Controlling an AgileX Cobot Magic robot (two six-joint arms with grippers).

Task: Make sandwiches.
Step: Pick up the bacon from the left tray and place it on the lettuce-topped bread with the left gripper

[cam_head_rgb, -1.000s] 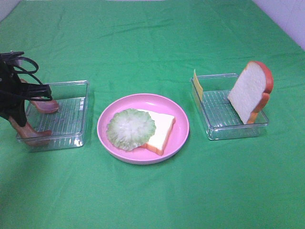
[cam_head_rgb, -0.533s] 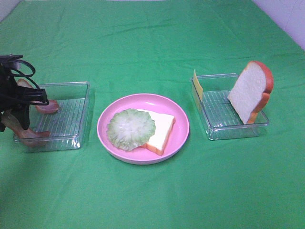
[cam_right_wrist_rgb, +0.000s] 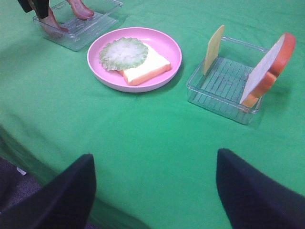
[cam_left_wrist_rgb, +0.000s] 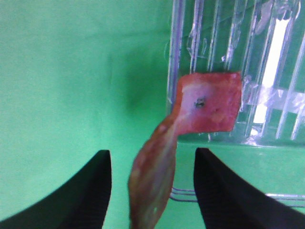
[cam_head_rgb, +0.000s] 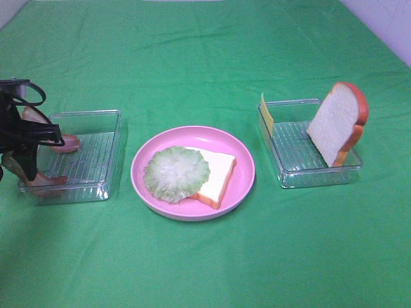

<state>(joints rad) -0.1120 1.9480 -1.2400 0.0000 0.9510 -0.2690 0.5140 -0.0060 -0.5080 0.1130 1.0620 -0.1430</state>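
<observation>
Left pincer [cam_left_wrist_rgb: 151,160] is seen with its jaws apart above the near left corner of the left tray [cam_head_rgb: 96,115]. A bacon strip [cam_left_wrist_rgb: 209,107] is stood between the two fingers [cam_left_wrist_rgb: 90,191], and a gap is left on either side, so nothing is gripped. One flat end of that strip is laid on the ribbed floor of the tray beside its wall, while the rest is curved up between the jaws. A second bacon strip [cam_head_rgb: 64,142] is laid further back in the same tray.

At the middle of the green-covered desk [cam_head_rgb: 205,64] a pink plate [cam_head_rgb: 246,168] is set. A bread slice [cam_head_rgb: 218,171] is laid flat on it, and its left part is covered by the round lettuce [cam_head_rgb: 176,174].

The right tray [cam_head_rgb: 292,176] is placed to the right of the plate. A cheese slice [cam_head_rgb: 266,116] is propped on edge against its far left wall, and a second bread slice [cam_head_rgb: 337,122] is leaned upright at its right side.

The right pincer [cam_right_wrist_rgb: 155,160] is held wide open over the near edge of the desk, well apart from all the food, with nothing between its fingers.
</observation>
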